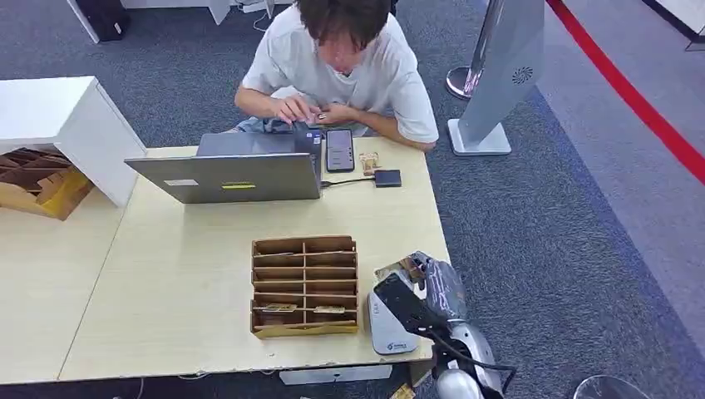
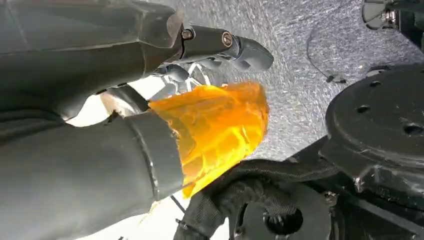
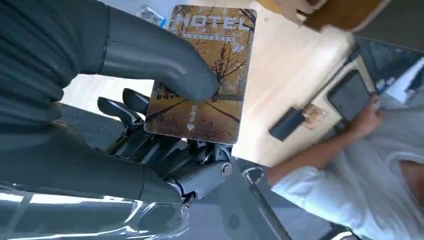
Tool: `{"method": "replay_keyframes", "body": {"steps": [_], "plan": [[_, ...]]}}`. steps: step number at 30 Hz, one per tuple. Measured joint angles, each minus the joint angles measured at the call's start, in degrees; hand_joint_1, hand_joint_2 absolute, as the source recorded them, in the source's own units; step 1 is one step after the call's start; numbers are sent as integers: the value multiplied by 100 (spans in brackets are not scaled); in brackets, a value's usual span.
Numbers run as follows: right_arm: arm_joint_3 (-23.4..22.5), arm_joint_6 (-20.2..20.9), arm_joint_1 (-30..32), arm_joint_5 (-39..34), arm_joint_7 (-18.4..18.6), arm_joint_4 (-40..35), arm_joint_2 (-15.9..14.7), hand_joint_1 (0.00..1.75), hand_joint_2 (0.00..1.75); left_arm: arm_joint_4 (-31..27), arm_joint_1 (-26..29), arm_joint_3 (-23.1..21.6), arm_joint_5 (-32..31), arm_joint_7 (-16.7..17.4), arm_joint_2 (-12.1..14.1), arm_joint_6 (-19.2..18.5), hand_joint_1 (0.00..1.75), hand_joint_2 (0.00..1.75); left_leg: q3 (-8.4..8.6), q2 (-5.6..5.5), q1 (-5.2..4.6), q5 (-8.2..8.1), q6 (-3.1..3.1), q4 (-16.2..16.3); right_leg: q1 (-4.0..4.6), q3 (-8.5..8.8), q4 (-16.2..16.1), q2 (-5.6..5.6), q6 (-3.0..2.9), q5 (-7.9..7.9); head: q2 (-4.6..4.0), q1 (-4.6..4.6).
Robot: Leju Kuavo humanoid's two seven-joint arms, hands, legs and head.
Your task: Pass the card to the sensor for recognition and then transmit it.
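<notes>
My right hand (image 1: 422, 281) hovers at the table's front right corner, just above the white sensor (image 1: 389, 326). It pinches a hotel card (image 3: 207, 75) printed with autumn trees, the thumb (image 3: 160, 57) pressing on its face and the fingers (image 3: 145, 145) underneath. In the head view a brown edge of the card (image 1: 401, 269) pokes out from the hand towards the table's middle. My left hand (image 2: 165, 100) hangs over the grey carpet with orange tape on its thumb, fingers apart and holding nothing.
A wooden card organizer (image 1: 304, 285) stands left of the sensor on the pale table (image 1: 166, 274). At the far edge are a laptop (image 1: 233, 170), a phone (image 1: 339, 150) and a small black box (image 1: 387, 178). A person (image 1: 341, 58) sits behind them.
</notes>
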Motion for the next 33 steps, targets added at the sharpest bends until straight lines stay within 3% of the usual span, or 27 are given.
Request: {"method": "replay_keyframes", "body": {"steps": [9, 18, 33], "plan": [[284, -468, -37, 345, -201, -721, -138, 175, 175, -457, -168, -612, 467, -411, 236, 269, 0, 0, -1, 0, 0, 0, 0, 0, 0, -1, 0, 1, 0, 0, 0, 2], [466, -828, -59, 581, -492, -1191, -219, 175, 175, -666, -167, -730, 494, -522, 367, 269, 0, 0, -2, 0, 0, 0, 0, 0, 0, 0, 0, 0, 0, 0, 0, 0], [723, -1139, -258, 824, -997, -1287, -223, 175, 175, -686, -170, -740, 402, -522, 422, 113, 0, 0, -1, 0, 0, 0, 0, 0, 0, 0, 0, 0, 0, 0, 0, 2]]}}
